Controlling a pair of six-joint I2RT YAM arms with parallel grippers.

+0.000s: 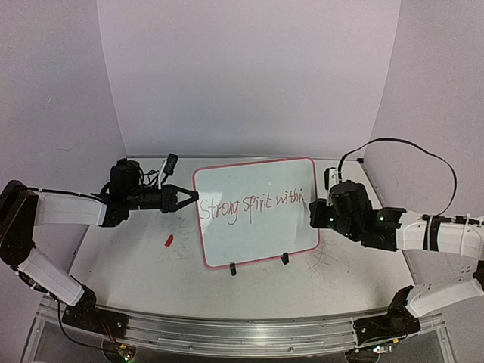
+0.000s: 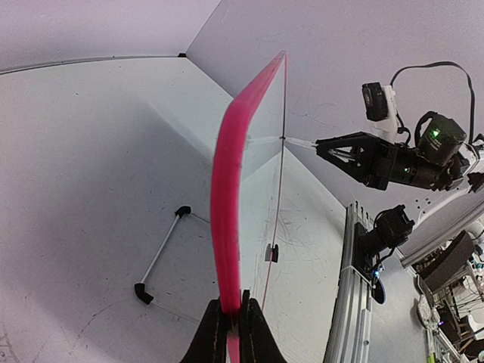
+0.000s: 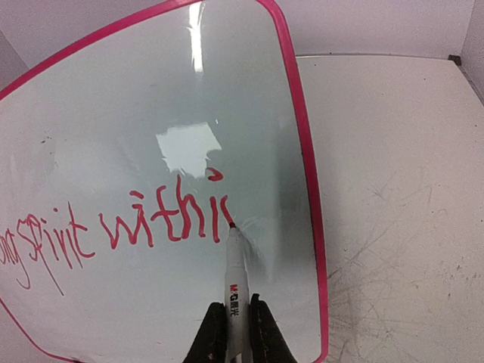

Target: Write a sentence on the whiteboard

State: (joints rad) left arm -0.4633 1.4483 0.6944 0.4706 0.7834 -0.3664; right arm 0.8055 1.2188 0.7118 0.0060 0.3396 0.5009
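Whiteboard: standing propped on its black feet on the table, between the two arms.
Sentence: reading "Strong spirit withi"; the last letter is being formed.
Left gripper: pinching the board's left rim, steadying it.
Right gripper: clamping a red marker, its tip touching the board.
Next move: probably calling for completing the "n" under light pressure, then adding a full stop.
Containers: none showing.

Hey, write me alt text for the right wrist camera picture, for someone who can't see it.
The right tool grips a white marker, its red tip on the whiteboard at the end of the sentence, red handwriting ending "spirit withi". The board's pink-red rim curves on the right, beside a scuffed table.
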